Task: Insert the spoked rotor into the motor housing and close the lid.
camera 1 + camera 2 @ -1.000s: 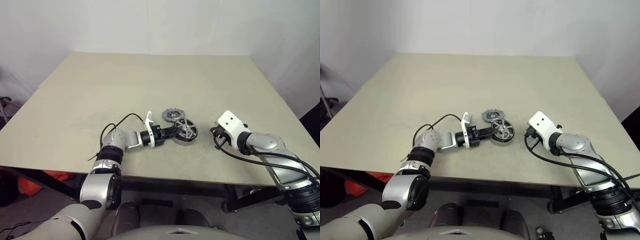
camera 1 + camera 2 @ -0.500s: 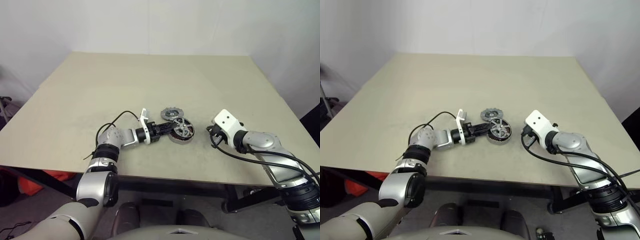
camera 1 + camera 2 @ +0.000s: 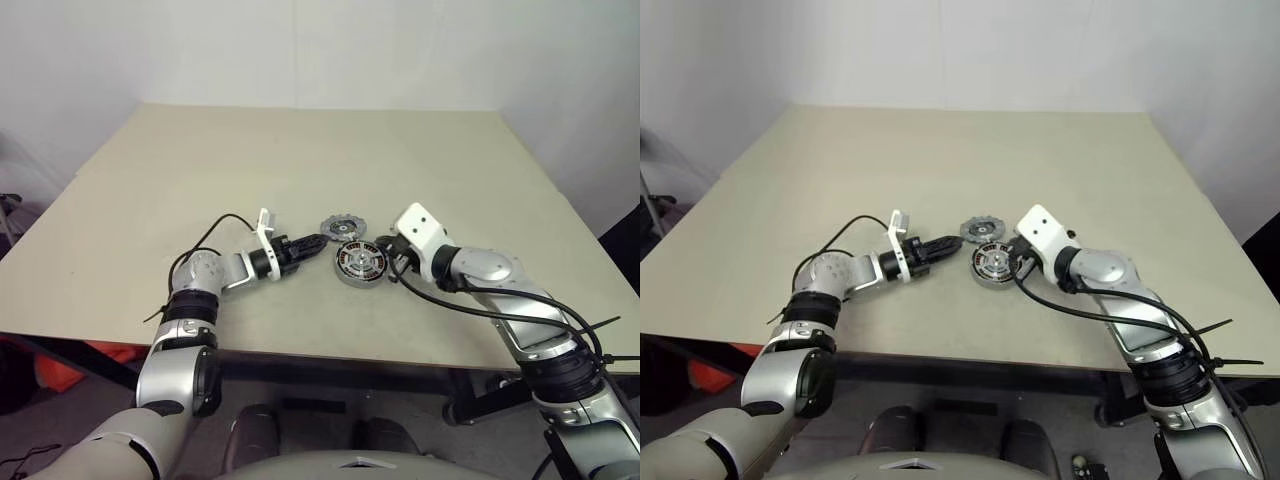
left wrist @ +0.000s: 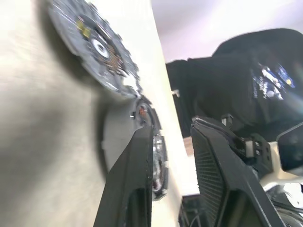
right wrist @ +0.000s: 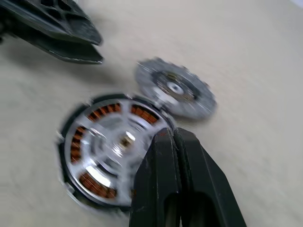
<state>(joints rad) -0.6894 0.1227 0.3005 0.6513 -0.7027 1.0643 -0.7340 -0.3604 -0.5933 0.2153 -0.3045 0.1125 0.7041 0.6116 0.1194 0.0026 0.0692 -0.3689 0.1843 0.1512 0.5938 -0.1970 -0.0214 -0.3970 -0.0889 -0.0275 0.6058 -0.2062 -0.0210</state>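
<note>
On the beige counter (image 3: 300, 160) the motor housing (image 3: 360, 265) lies flat near the near edge, a round shallow case whose open top shows copper windings around a silvery hub. In the right wrist view the spoked rotor (image 5: 111, 142) appears seated inside it, though blur makes the spokes hard to separate from the windings, so how fully it is seated cannot be judged. The lid (image 3: 344, 226), a dark-grey toothed disc with a paler centre, lies flat just beyond the housing on its far side, slightly to the left; from the head views the two rims look almost touching, and whether they actually meet cannot be told.

The left gripper (image 3: 312, 242) reaches in level from the left, its two black fingers (image 4: 215, 161) a little apart with nothing between them, the tips just left of the lid and housing and apart from both. The left wrist view sees the lid and housing edge-on and blurred, with a dark shape behind them that is hard to identify.

The right gripper (image 5: 173, 137) comes in from the right, angled downward, its fingers pressed together and empty. The tips sit over the housing's right rim; contact cannot be confirmed. A black cable (image 3: 470, 310) loops under the right forearm.
</note>
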